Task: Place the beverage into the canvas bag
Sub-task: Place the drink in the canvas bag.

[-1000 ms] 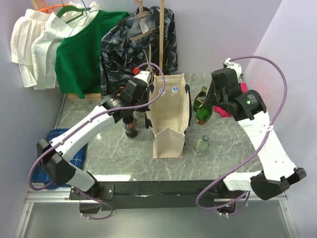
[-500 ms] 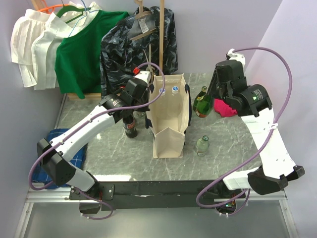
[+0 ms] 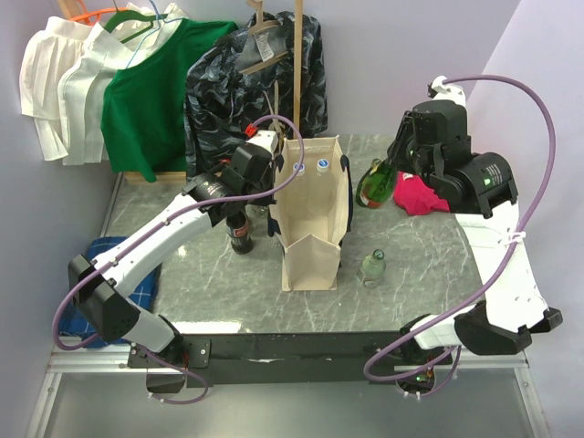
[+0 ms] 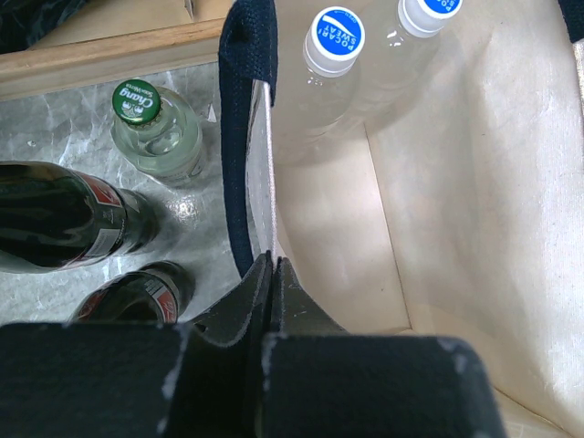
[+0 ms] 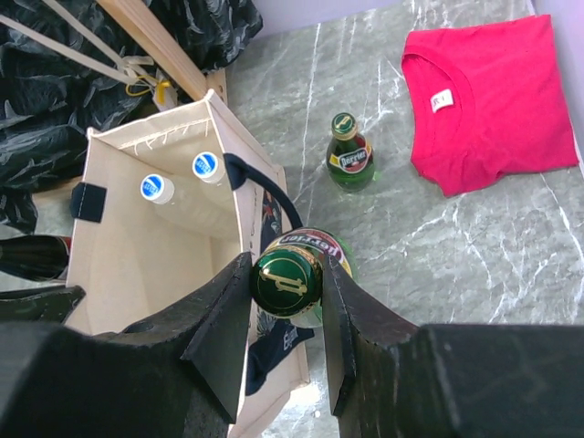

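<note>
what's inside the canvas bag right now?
Two clear Pocari Sweat bottles stand against the canvas bag's far wall. The floor beside them shows bare; its near end is hidden behind the left tool.

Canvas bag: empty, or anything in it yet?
Not empty. Two clear bottles with blue-and-white caps stand at the far end of the canvas bag; the rest looks bare. The green bottle is outside, in the right gripper.

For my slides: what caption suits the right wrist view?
Right gripper holds a green bottle by the canvas bag, two capped bottles inside.
</note>
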You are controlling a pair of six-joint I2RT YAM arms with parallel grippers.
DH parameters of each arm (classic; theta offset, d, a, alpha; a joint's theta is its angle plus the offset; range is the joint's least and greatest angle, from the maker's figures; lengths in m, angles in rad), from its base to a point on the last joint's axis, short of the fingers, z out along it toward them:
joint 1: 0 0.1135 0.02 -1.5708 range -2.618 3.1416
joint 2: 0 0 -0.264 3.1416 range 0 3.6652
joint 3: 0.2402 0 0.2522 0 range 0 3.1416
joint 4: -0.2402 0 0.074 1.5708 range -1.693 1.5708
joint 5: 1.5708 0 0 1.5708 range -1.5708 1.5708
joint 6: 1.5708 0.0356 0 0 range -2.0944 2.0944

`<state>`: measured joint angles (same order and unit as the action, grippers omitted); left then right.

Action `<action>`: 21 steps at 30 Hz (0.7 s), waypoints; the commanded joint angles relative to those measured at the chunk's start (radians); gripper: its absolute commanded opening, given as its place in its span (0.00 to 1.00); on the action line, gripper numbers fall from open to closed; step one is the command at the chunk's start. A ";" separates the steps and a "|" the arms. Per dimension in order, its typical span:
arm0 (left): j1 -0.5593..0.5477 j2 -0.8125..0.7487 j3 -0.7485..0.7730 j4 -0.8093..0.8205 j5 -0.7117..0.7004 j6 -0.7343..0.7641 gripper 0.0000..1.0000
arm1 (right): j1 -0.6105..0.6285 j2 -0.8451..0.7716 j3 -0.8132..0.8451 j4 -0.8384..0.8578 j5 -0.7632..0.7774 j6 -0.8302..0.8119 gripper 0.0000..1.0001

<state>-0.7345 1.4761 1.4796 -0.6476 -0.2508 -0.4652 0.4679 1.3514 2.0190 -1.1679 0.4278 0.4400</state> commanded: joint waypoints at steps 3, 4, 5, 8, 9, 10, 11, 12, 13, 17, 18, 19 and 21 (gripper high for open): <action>-0.002 -0.014 0.018 0.059 -0.002 -0.003 0.01 | -0.008 -0.003 0.098 0.136 0.000 -0.011 0.00; -0.002 -0.016 0.018 0.059 -0.002 -0.003 0.01 | -0.009 -0.003 0.101 0.140 -0.004 -0.012 0.00; -0.002 -0.014 0.018 0.057 -0.002 -0.001 0.01 | -0.008 0.002 0.104 0.142 -0.015 -0.012 0.00; -0.002 -0.017 0.019 0.057 -0.004 0.000 0.01 | -0.009 0.012 0.122 0.146 -0.037 -0.020 0.00; -0.002 -0.017 0.019 0.055 -0.005 0.000 0.01 | -0.009 0.014 0.129 0.149 -0.041 -0.027 0.00; -0.002 -0.016 0.019 0.057 -0.005 -0.001 0.01 | -0.008 0.015 0.132 0.158 -0.044 -0.030 0.00; -0.002 -0.016 0.018 0.055 -0.005 -0.001 0.01 | -0.009 0.018 0.135 0.160 -0.049 -0.035 0.00; -0.002 -0.017 0.016 0.055 -0.004 -0.001 0.01 | -0.008 0.022 0.145 0.162 -0.064 -0.043 0.00; -0.002 -0.017 0.016 0.057 -0.004 -0.001 0.01 | -0.009 0.025 0.150 0.165 -0.070 -0.046 0.00; -0.002 -0.017 0.016 0.060 0.001 -0.003 0.01 | -0.008 0.038 0.178 0.177 -0.107 -0.060 0.00; -0.002 -0.016 0.016 0.059 0.001 -0.003 0.01 | -0.006 0.043 0.184 0.180 -0.124 -0.061 0.00; -0.002 -0.016 0.016 0.060 -0.001 -0.004 0.01 | -0.006 0.048 0.190 0.182 -0.133 -0.061 0.00; -0.002 -0.013 0.019 0.060 -0.001 -0.003 0.01 | -0.006 0.064 0.213 0.182 -0.152 -0.063 0.00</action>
<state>-0.7345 1.4761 1.4796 -0.6472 -0.2508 -0.4656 0.4664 1.4097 2.1365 -1.1656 0.3199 0.3885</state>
